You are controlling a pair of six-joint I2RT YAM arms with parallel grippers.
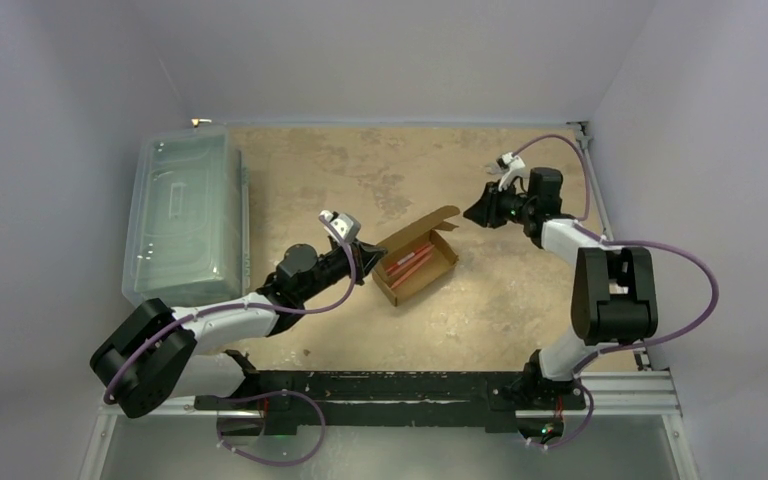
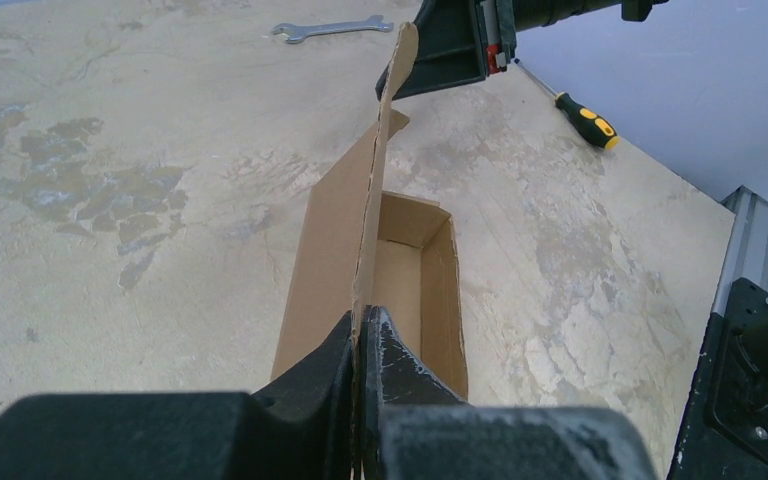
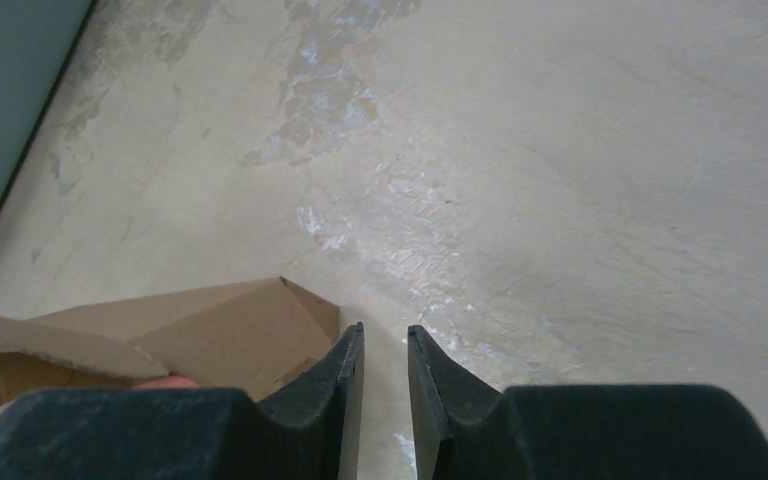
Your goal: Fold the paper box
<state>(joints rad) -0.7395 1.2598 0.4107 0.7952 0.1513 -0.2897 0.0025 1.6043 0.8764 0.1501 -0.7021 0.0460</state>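
A clear plastic bin (image 1: 185,220) sits along the left edge of the tabletop (image 1: 360,165). To its right, the left tool (image 2: 362,332) is clamped tight on the near end of an upright flap of the paper box (image 1: 427,272). The box lies open-topped near the middle of the tabletop, its walls raised. Beyond the box's far right corner, the right tool (image 3: 385,338) hovers with its jaws a narrow gap apart and nothing between them, a cardboard flap just beside it.
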